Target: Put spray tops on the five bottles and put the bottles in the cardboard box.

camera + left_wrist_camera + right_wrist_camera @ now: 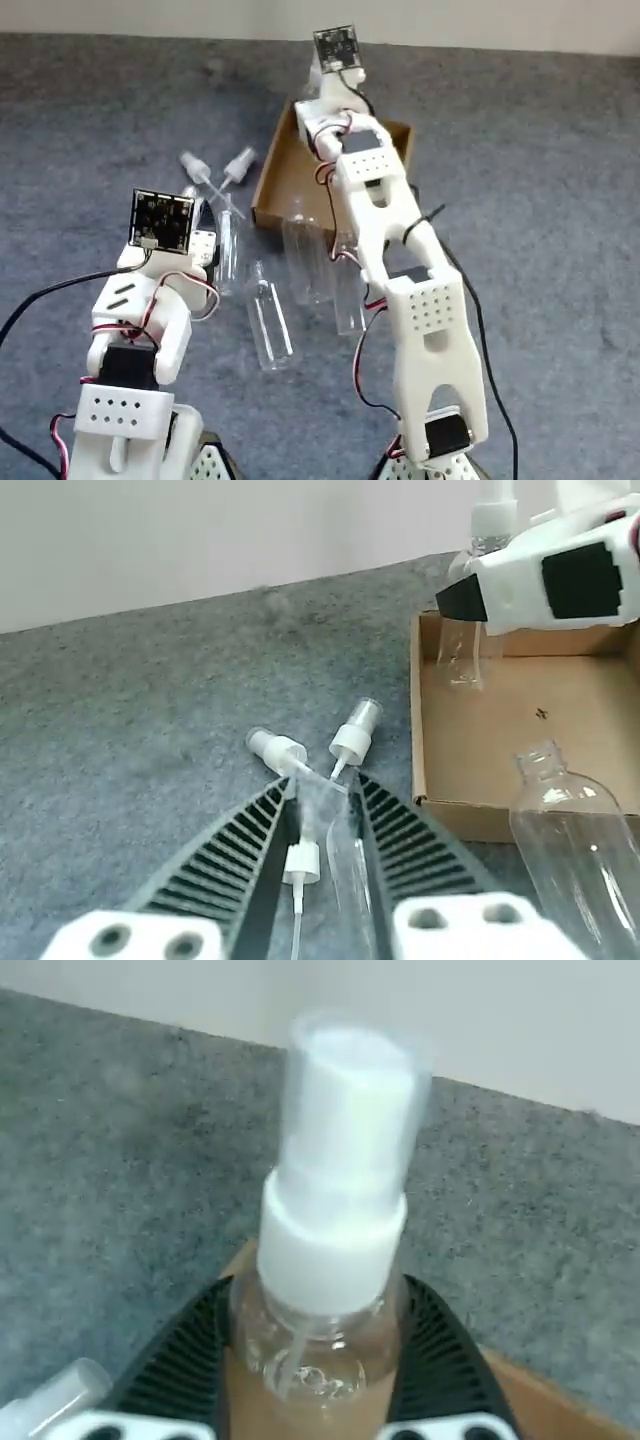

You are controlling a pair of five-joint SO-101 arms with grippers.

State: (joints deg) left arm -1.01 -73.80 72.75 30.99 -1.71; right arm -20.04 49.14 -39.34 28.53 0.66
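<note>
My right gripper (328,128) hangs over the cardboard box (275,185) at the back. It is shut on a clear bottle (320,1360) that stands upright and carries a white spray top (340,1210). My left gripper (325,785) hangs over the carpet left of the box, shut on a clear bottle (340,845). A small white spray top (300,865) also lies between its fingers. Two loose spray tops (275,750) (355,730) lie just beyond its fingertips. The left wrist view also shows the right gripper (470,595) and its bottle (462,655) over the box (520,700).
Three clear bottles without tops are between the arms: one lying flat (270,318), two near the box's front edge (305,255) (348,285). Grey carpet covers the table. Open carpet lies to the far left and to the right of the box.
</note>
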